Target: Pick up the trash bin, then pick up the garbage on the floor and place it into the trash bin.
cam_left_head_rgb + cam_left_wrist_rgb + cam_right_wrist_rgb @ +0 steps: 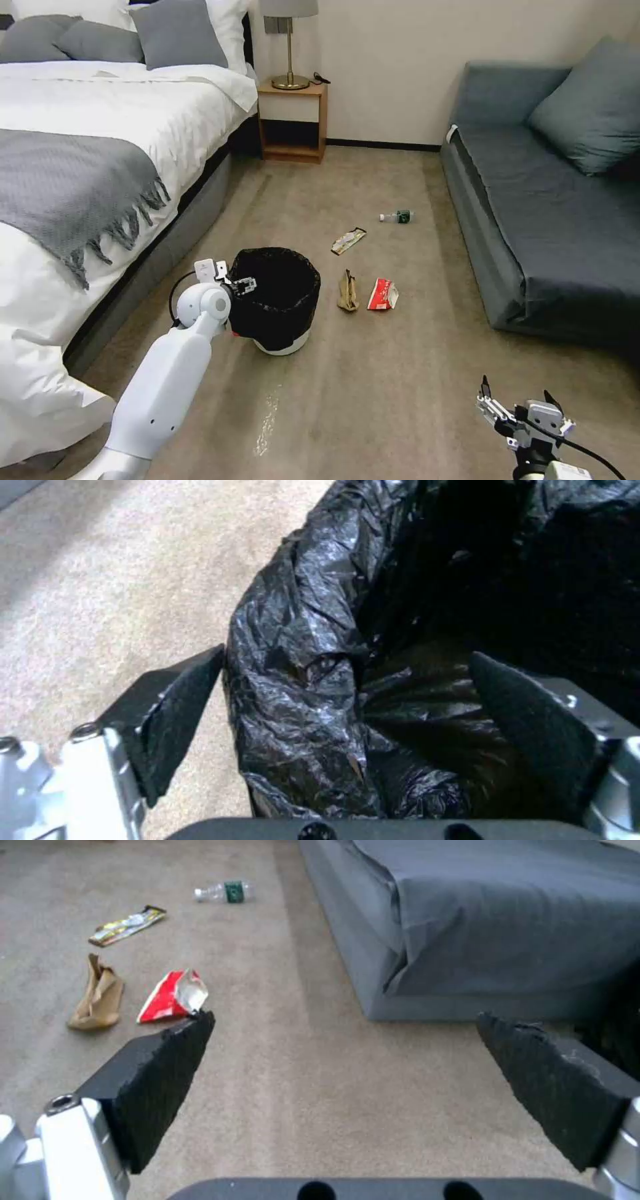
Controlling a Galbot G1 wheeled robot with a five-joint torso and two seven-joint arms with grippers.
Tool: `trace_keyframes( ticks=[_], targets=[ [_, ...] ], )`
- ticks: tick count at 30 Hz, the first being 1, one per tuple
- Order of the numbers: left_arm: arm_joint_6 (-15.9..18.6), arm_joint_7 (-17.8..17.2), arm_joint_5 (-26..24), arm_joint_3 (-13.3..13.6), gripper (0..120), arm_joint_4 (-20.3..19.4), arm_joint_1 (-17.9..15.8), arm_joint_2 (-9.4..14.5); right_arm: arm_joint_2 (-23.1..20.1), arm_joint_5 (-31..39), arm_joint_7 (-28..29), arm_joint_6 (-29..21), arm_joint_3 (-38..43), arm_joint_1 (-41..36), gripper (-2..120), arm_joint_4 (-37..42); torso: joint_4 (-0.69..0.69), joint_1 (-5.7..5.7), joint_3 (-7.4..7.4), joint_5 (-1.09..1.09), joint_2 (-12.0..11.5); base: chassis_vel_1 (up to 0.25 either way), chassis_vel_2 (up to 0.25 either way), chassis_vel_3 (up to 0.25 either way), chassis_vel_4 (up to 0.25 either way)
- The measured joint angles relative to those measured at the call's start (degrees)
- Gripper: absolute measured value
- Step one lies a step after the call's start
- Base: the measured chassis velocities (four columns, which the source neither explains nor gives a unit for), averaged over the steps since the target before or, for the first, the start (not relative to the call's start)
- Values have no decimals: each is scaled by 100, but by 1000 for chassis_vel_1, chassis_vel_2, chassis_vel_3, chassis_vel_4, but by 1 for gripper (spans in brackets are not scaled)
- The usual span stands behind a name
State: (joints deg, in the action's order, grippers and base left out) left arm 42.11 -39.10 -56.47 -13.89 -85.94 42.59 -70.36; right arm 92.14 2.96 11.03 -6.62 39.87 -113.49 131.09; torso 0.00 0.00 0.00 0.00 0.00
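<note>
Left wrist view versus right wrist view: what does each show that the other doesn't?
Left wrist alone: the left hand open astride the trash bin rim, one finger outside, one inside the black liner. Right wrist alone: the open right hand above bare floor, the brown paper bag, red-and-white packet, snack wrapper, bottle and grey sofa. Shared: the beige floor.

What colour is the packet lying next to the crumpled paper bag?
Red and white packet, beside the brown paper bag; clearest in the right wrist view.

Head view looks down from afar; wrist views sit close, sharing the floor (373,373).
</note>
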Motion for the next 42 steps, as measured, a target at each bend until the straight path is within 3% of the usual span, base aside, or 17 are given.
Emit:
trace_keyframes(
  ticks=[11,21,31,42],
  targets=[
    [13,-118,-87,-12,81,94,-28,4,0,-1,5,4,-2,-2,100,-1,0,0,0,0,0,0,0,0,0],
    [13,95,250,0,43,11,154,28,0,2,12,9,-7,0,100,-7,0,0,0,-1,0,0,0,0,0],
    [9,69,192,-93,8,-61,226,26,0,6,14,9,-7,-1,100,-7,0,0,0,-1,0,0,0,0,0],
    [6,70,222,-280,5,-181,367,83,0,10,14,9,-19,-12,100,-5,-1,0,0,-1,0,0,0,0,0]
  ],
)
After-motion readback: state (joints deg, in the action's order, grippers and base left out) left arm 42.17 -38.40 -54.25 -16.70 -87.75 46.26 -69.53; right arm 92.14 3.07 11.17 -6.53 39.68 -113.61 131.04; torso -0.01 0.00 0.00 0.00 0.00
